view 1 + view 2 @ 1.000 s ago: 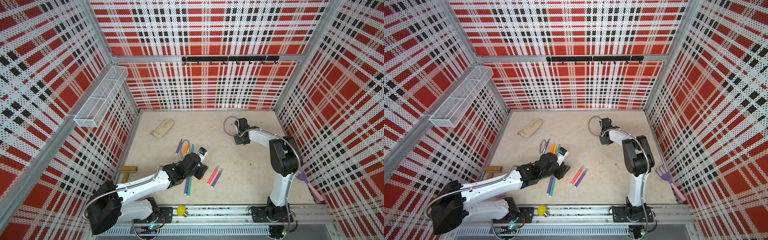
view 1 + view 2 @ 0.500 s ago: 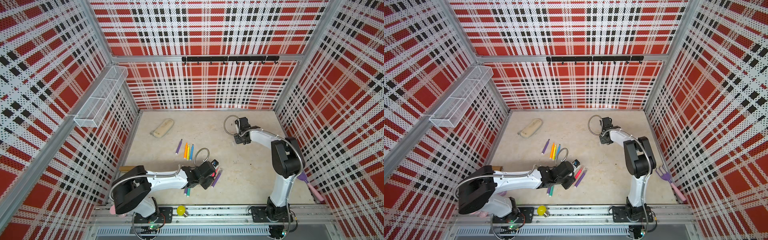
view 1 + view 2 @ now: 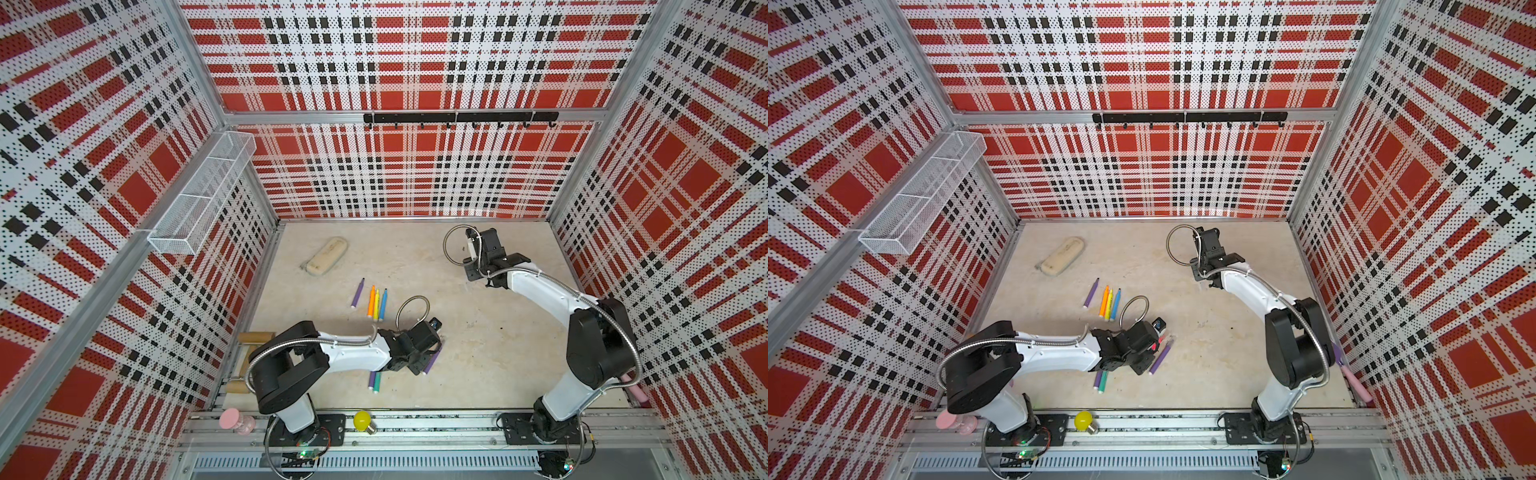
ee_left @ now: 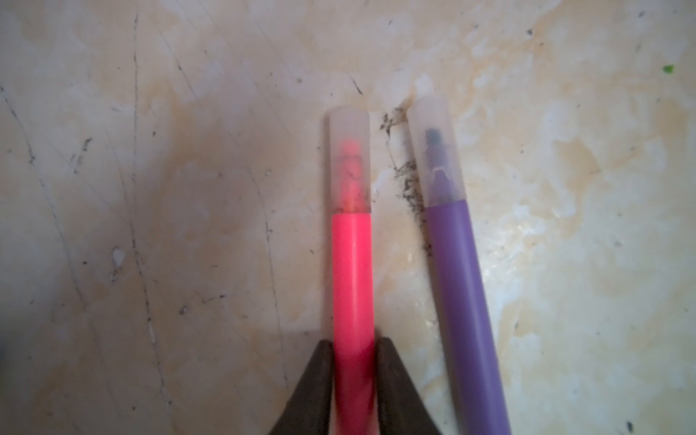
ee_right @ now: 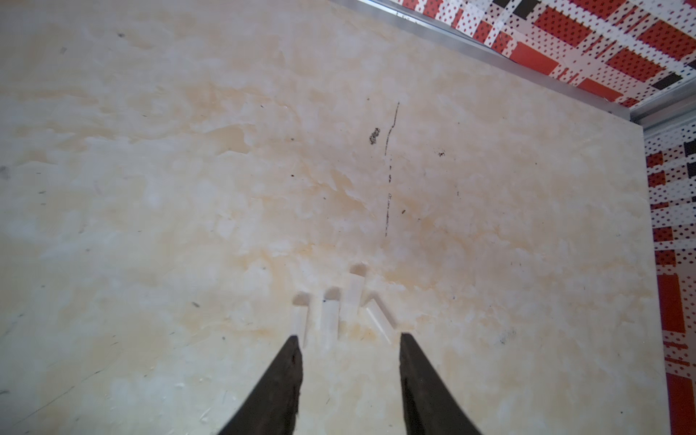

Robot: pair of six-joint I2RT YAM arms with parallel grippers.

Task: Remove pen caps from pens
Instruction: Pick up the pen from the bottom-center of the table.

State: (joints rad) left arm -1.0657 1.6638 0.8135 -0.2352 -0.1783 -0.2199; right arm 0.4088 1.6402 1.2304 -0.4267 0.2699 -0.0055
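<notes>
The left pincer (image 4: pixel 354 346) is closed on the barrel of the pink pen (image 4: pixel 352 275), with both dark fingertips pressed to its sides. The grip sits far back on the barrel, so the clear cap (image 4: pixel 348 162) juts out free ahead of the tips. That looks deliberate, leaving the cap end exposed for the other arm to pull. A purple pen (image 4: pixel 459 301), capped too, lies just beside the held one, not touching it and outside the jaws.

In a top view, beyond this pincer, a row of four pens (image 3: pixel 371 301) (purple, orange, yellow, blue) lies side by side. Their points look bare as far as I can judge, so these are likely the finished ones, kept clear of the work. Behind the pincer, a purple-and-teal pair (image 3: pixel 377 382) pokes out from under the arm.

The right pincer (image 5: pixel 350 337) stands well apart from the left one, its jaws spread and empty. Four loose pen caps (image 5: pixel 329 320) lie on the table (image 5: pixel 188 169) just ahead of its tips, which is probably the drop spot for pulled caps.

The pink pen still rests on the table, not lifted, and the left wrist view cuts off its plug end. The arm hides the far ends of the pair beneath it, so it is unclear whether they are capped. From above, the loose caps nearly vanish against the pale table.
</notes>
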